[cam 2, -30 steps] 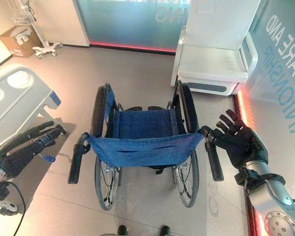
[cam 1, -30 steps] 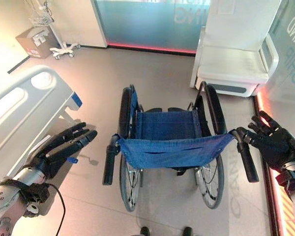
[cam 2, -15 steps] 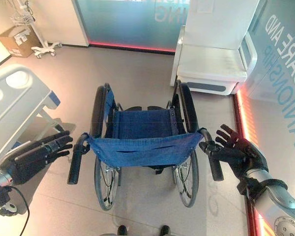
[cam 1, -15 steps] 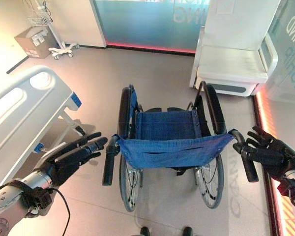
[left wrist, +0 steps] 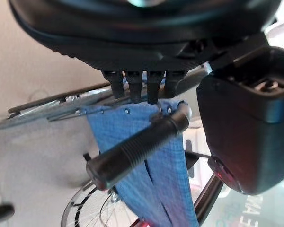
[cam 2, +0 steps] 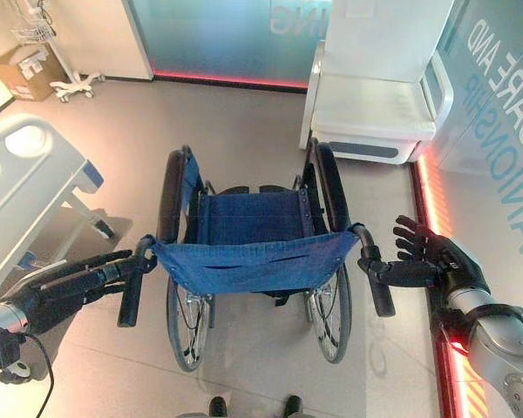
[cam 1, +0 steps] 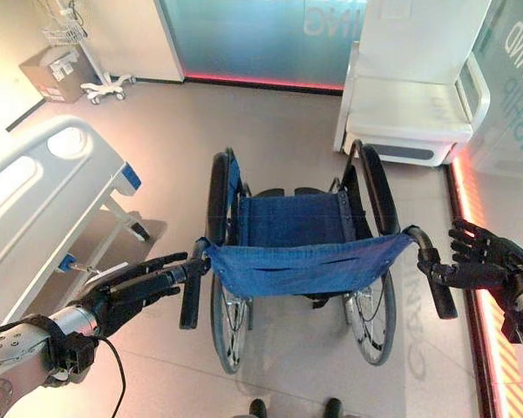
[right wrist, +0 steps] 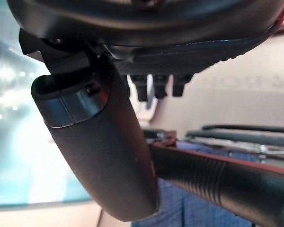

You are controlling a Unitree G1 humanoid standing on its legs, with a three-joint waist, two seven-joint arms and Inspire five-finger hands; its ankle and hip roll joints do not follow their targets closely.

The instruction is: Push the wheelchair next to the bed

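Pale floor point(cam 1: 288, 113) runs back to a glass wall, with a white armchair point(cam 1: 410, 109) beyond the wheelchair point(cam 1: 301, 252) and the bed point(cam 1: 44, 200) well off to the wheelchair's left. The wheelchair stands centred, its back toward the robot, not yet beside the bed. Left hand point(cam 1: 135, 286) reaches with straight, open fingers, the tips at the left push handle point(cam 1: 192, 292). Right hand point(cam 2: 431, 261) is spread open too, its thumb against the right push handle point(cam 2: 375, 283); neither hand has closed on its handle. Pushing now would likely go wrong: open fingers could slide off, and uneven contact might swing the wheelchair away from the bed or toward the armchair.
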